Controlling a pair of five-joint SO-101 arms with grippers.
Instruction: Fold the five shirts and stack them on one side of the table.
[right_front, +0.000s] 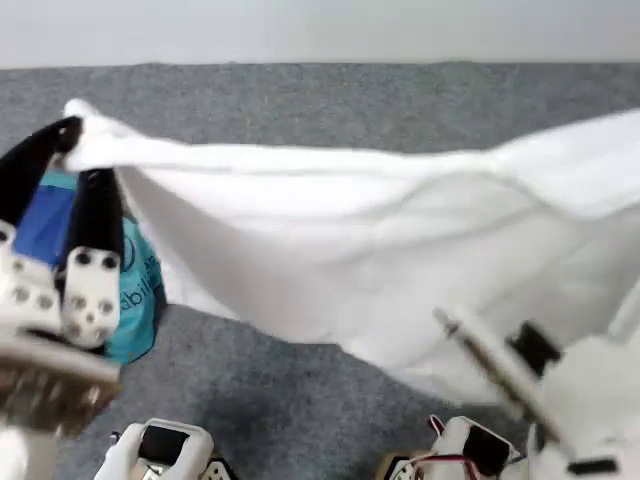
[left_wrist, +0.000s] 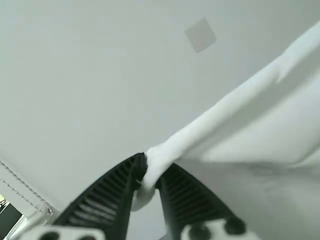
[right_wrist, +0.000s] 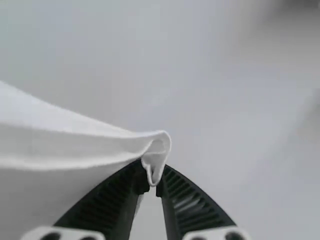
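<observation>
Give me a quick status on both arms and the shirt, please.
Left gripper shut on white fabric shirt, at a corner. Right gripper shut on another edge. Teal printed garment lies underneath.

Soft, even, bright light fills all views, leaving the white shirt (right_front: 350, 260) nearly washed out, with faint shadows in its folds.

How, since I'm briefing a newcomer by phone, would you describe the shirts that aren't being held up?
On the grey table, look at its left end, under the left gripper. The teal and blue shirts lie there, partly hidden by that gripper. They are the coloured cloths; the white shirt beside them is held up off the table.
</observation>
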